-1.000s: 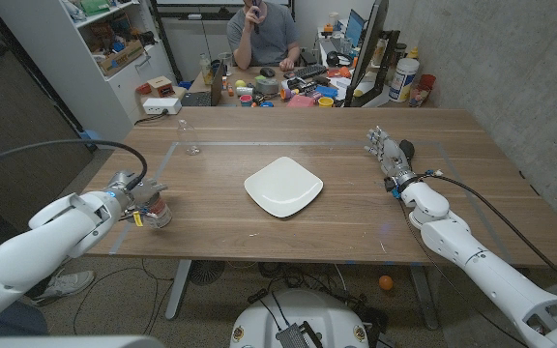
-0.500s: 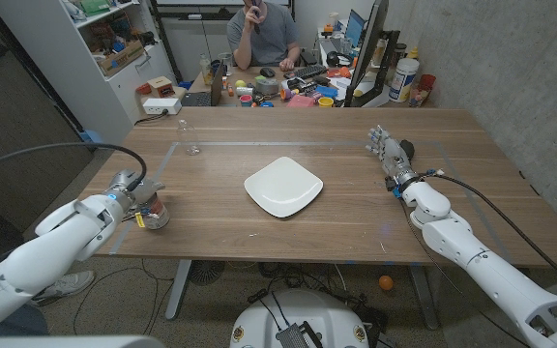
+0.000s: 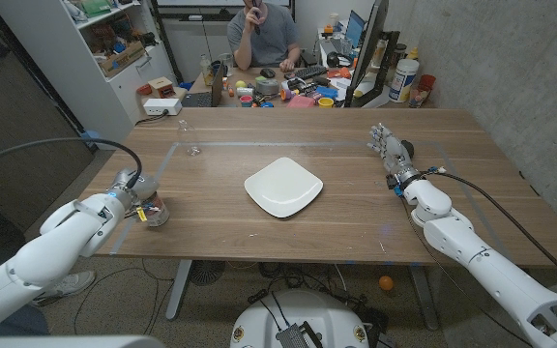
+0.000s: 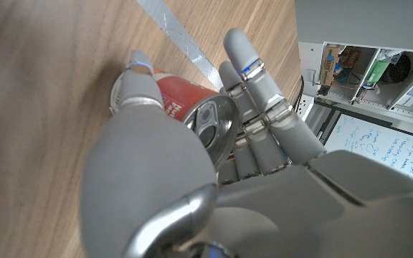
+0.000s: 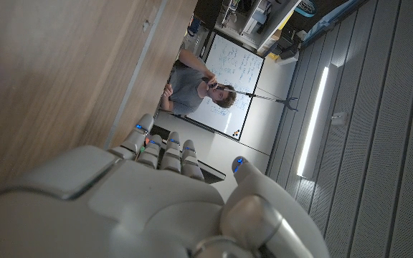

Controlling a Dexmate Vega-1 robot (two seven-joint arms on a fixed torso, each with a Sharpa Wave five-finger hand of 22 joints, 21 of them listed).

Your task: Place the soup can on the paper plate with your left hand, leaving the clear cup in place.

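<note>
Here, the left hand (image 3: 135,198) gripped the red soup can (image 3: 155,213) near the table's (image 3: 356,208) left front edge, thumb on one side and fingers (image 4: 253,79) on the other. The white plate (image 3: 282,187) sat at the table's middle, well apart from the can. The clear cup (image 3: 192,147) stood farther back. The right hand (image 3: 392,155) held nothing, fingers extended, at the right side.

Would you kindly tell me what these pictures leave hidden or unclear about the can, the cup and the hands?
- Soup can: label hidden by left hand, left wrist view.
- Clear cup: too small, head view.
- Right hand: palm side hidden, head view.
</note>
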